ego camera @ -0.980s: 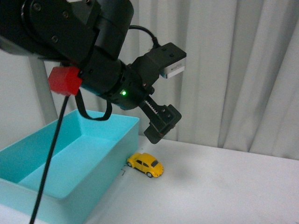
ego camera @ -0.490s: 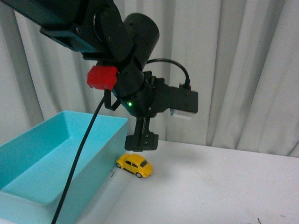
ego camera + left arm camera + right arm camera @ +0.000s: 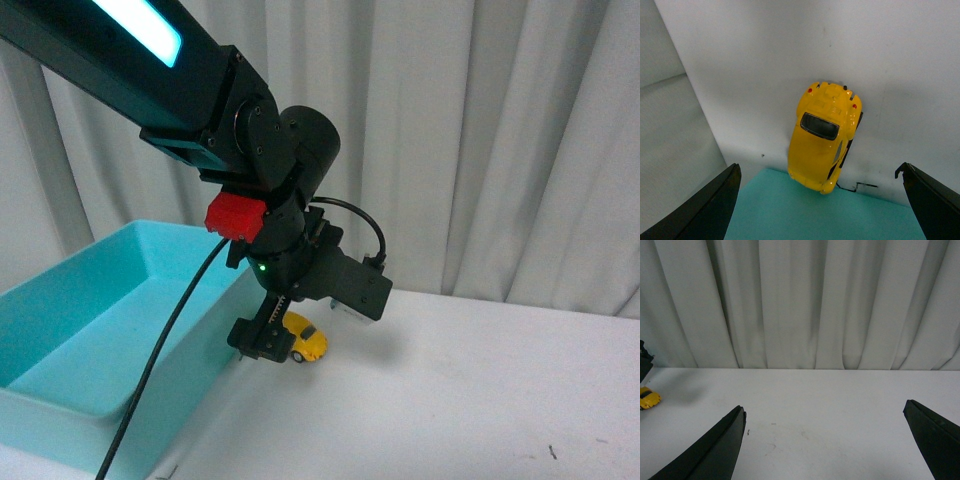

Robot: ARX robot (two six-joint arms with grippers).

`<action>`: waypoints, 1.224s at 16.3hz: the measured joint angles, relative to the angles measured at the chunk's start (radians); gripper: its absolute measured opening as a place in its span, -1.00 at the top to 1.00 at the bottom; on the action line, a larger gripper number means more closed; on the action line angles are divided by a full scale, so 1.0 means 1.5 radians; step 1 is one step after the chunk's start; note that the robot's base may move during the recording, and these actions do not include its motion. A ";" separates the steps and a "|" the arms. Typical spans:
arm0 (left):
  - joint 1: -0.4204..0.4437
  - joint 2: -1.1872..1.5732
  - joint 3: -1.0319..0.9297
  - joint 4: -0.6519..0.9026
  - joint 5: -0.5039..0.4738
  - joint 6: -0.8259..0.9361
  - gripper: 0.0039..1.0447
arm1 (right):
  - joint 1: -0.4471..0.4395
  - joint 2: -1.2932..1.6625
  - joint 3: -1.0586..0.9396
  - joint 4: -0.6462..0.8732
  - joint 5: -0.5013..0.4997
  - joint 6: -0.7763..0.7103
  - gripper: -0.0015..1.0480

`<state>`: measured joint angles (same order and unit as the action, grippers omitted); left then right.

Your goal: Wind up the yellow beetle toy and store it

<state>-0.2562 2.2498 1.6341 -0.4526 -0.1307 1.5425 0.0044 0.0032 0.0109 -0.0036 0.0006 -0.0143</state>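
The small glossy yellow beetle toy car point(image 3: 306, 343) stands on its wheels on the white tabletop point(image 3: 460, 390), outside the turquoise plastic bin point(image 3: 120, 245) and just beside the bin's long outer wall. Its nose points at that wall, and I cannot tell whether the two touch. The black left gripper point(image 3: 266, 344) hangs low over the toy. Its fingers point(image 3: 710, 210) are spread wide on either side of the toy's flanks and grip nothing. The main risk looks to be the bin. The toy is so close to the wall that a descending finger or the gripper body could catch the bin's rim or nudge the bin, throwing off the grasp. The toy's rounded, shiny shell is another concern, because a squeeze placed too high may squirt it out. Free-rolling wheels could also let it scoot along the bin's wall at first contact. The black cable point(image 3: 160, 370) draped above the bin might drag on the rim. The right gripper point(image 3: 825, 407) is well away from the bin, jaws apart and empty, so it adds no hazard yet.
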 joint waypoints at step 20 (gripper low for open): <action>0.039 0.156 0.188 -0.089 0.002 -0.051 0.29 | 0.000 0.000 0.000 0.000 0.000 0.000 -0.87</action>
<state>-0.1974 2.4840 1.9160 -0.5858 -0.1280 1.4666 0.0044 0.0032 0.0109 -0.0036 0.0006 -0.0143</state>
